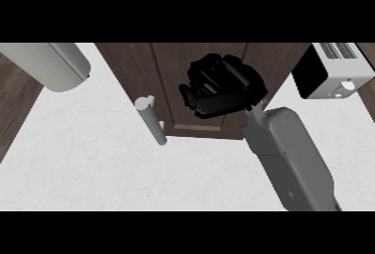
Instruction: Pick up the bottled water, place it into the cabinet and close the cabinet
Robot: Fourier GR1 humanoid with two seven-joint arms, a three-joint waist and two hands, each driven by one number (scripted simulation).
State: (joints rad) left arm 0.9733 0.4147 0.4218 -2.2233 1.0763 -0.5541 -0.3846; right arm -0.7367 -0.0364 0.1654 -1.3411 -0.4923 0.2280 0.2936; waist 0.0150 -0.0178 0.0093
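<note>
While the right forearm (289, 158) rises from the lower edge of the head view, the right hand (219, 87) sits over the dark wooden cabinet (168, 64) at the top middle of the scene. Its fingers are curled inward into a tight black bundle, yet from where I stand I cannot make out anything between them, and the bottled water shows nowhere in view; whether the hand hides it or it lies inside the cabinet, I cannot tell. A pale cylindrical handle (150, 119) juts out along the cabinet's front, just left of the hand and apart from it. Below the cabinet spreads the white speckled counter (110, 173). At the upper left corner a grey rounded container stands on the counter. At the upper right stands a white appliance (333, 74) with a dark face and a knob.
</note>
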